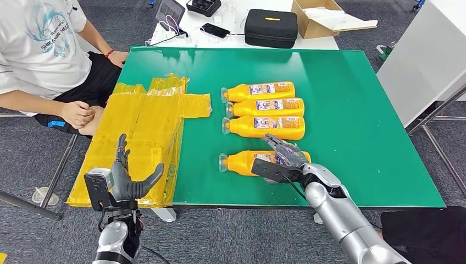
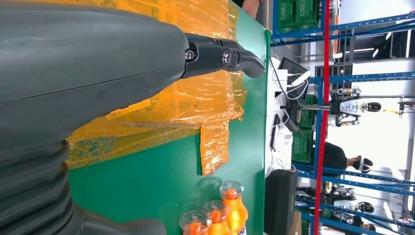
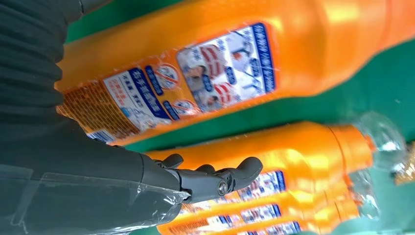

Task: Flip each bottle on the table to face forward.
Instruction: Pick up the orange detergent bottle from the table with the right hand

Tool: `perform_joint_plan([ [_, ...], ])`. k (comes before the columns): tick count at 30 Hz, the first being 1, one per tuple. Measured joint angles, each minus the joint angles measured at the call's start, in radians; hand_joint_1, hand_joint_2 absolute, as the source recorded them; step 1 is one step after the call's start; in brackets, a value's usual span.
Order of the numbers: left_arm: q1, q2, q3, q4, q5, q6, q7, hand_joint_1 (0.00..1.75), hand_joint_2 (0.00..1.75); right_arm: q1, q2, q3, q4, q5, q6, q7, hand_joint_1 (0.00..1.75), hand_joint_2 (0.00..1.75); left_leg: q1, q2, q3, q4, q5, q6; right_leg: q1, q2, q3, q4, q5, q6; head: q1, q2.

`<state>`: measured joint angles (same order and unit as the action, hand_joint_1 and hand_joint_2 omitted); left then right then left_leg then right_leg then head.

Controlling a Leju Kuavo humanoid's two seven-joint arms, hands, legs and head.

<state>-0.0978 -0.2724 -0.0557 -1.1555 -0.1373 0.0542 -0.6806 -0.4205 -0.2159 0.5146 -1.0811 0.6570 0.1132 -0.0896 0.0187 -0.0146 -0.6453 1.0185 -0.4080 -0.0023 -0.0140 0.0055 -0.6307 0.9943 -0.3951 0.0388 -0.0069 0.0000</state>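
Four orange bottles with clear caps lie on their sides on the green table (image 1: 357,110), caps pointing left. Three lie close together, one behind another (image 1: 258,91) (image 1: 266,107) (image 1: 266,127), labels up. The fourth bottle (image 1: 236,163) lies apart, nearest the front edge; its label (image 3: 220,73) faces up. My right hand (image 1: 283,158) lies over this bottle's base end, fingers (image 3: 215,180) stretched out and not wrapped around it. My left hand (image 1: 129,177) is held above the table's left front part, fingers (image 2: 220,55) apart, holding nothing.
A crumpled yellow plastic sheet (image 1: 143,132) covers the table's left side and hangs over the edge. A person (image 1: 44,49) sits at the far left. Behind are a black case (image 1: 271,27) and a cardboard box (image 1: 324,19); a white table (image 1: 428,55) stands right.
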Motion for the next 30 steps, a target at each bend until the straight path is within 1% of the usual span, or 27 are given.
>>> perform_joint_plan([
  [6, -0.004, 0.000, 0.000, 0.004, -0.001, 0.000, -0.001, 0.00, 1.75, -0.005, -0.007, 0.009, 0.007, -0.010, 0.012, 0.000, 0.00, 1.75, 0.000, 0.000, 0.000, 0.000, 0.000, 0.000, 0.000, 0.000, 0.000, 0.000, 0.000, 0.000, 0.000, 0.000],
  [11, -0.017, 0.000, 0.000, 0.029, -0.007, 0.000, -0.005, 0.00, 1.75, -0.039, -0.047, 0.060, 0.050, -0.043, 0.044, 0.003, 0.00, 1.75, 0.000, 0.000, 0.000, 0.000, 0.000, 0.000, 0.000, 0.000, 0.000, 0.000, 0.000, 0.000, 0.000, 0.000],
  [15, -0.019, 0.000, 0.001, 0.035, -0.007, 0.000, -0.005, 0.00, 1.75, -0.048, -0.058, 0.070, 0.057, -0.060, 0.060, 0.017, 0.00, 1.75, 0.000, 0.000, 0.000, 0.000, 0.000, 0.000, 0.000, 0.000, 0.000, 0.000, 0.000, 0.000, 0.000, 0.000],
  [20, -0.023, 0.000, 0.001, 0.043, -0.007, 0.000, -0.002, 0.00, 1.75, -0.060, -0.098, 0.081, 0.061, -0.090, 0.086, 0.050, 0.02, 1.75, 0.000, -0.001, 0.001, 0.000, 0.000, 0.000, 0.000, 0.000, 0.001, 0.000, 0.000, 0.000, 0.000, 0.000],
  [21, -0.023, 0.000, 0.001, 0.045, -0.007, 0.000, 0.001, 0.00, 1.75, -0.060, -0.107, 0.082, 0.061, -0.093, 0.088, 0.058, 0.36, 1.75, 0.000, -0.001, 0.001, 0.000, 0.000, 0.000, 0.000, 0.000, 0.001, 0.000, 0.000, 0.000, 0.000, 0.000],
  [24, -0.023, 0.001, 0.002, 0.047, -0.010, 0.005, 0.010, 0.00, 1.75, -0.055, -0.130, 0.084, 0.062, -0.095, 0.094, 0.076, 1.64, 1.75, 0.000, -0.001, 0.001, 0.000, 0.000, 0.000, 0.000, 0.000, 0.001, 0.000, 0.000, 0.000, 0.000, 0.000],
  [25, -0.023, 0.002, 0.002, 0.048, -0.011, 0.007, 0.013, 0.00, 1.75, -0.052, -0.135, 0.085, 0.062, -0.095, 0.095, 0.079, 1.74, 1.75, 0.000, -0.001, 0.001, 0.000, 0.000, 0.000, 0.000, 0.000, 0.001, 0.000, 0.000, 0.000, 0.000, 0.000],
  [30, -0.026, 0.003, -0.002, 0.051, -0.015, 0.009, 0.024, 0.00, 1.75, -0.039, -0.138, 0.088, 0.069, -0.095, 0.086, 0.071, 1.75, 1.75, 0.000, 0.001, 0.002, 0.000, -0.001, 0.000, 0.000, 0.001, 0.001, 0.000, 0.000, 0.000, -0.001, 0.000],
])
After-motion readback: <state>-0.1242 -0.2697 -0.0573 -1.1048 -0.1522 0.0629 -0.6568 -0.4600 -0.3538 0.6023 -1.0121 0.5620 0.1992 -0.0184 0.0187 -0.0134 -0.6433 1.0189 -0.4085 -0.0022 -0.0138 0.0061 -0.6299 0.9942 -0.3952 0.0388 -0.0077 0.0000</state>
